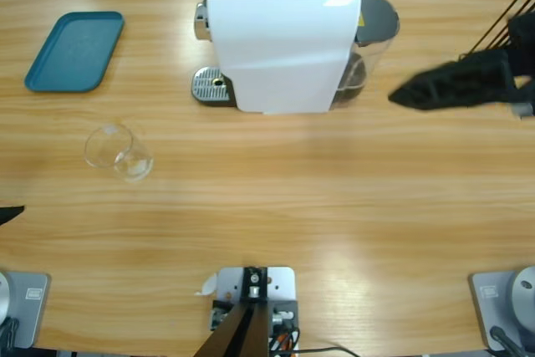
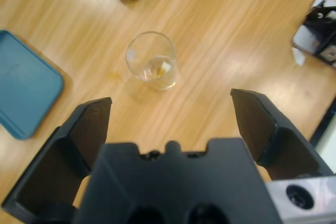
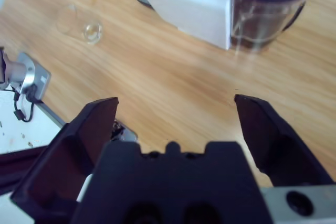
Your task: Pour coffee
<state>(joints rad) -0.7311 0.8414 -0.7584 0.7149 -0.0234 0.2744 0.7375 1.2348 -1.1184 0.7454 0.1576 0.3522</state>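
Clear glass point(image 1: 119, 152) is standing empty, well apart from the coffee machine point(image 1: 280, 39); we are hovering our left gripper point(image 2: 170, 111), spread wide, aiming to close gently around it

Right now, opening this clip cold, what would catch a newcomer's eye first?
The big white coffee machine stands at the table's far middle, a grey drip tray at its left foot and a dark-lidded clear tank on its right. Left of it a small clear glass stands alone on the bare wood, a teal tray farther back. The right gripper reaches in from the right edge, jaws open, holding nothing.
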